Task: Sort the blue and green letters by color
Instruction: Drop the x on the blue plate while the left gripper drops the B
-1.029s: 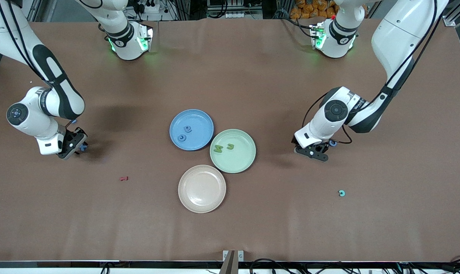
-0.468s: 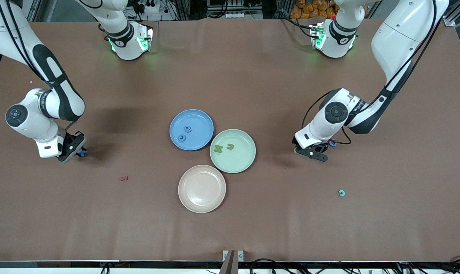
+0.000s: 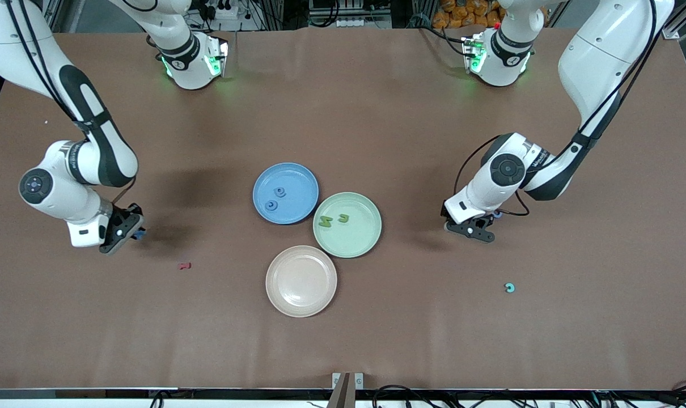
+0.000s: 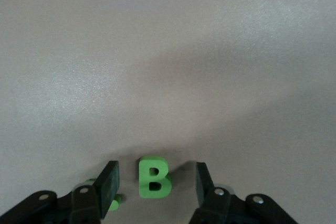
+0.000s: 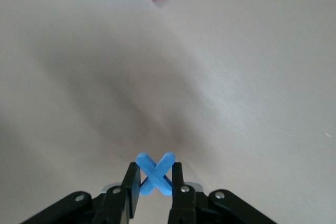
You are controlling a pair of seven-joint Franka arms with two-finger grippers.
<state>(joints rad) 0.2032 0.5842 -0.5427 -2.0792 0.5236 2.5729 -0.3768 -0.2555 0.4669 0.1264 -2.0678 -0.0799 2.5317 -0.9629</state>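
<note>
While the blue X [image 5: 154,173] is pinched by the right gripper [image 5: 152,192] near its desk edge, the green B [image 4: 154,176] is flanked by the left gripper's [image 4: 155,184] spread fingers.

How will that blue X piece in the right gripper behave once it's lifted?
The blue X looks thick and stiff, so probably no flopping. The right gripper pinches it near its middle, so it may not pivot much. Flat and small, it likely weighs little and won't roll when dropped.
</note>
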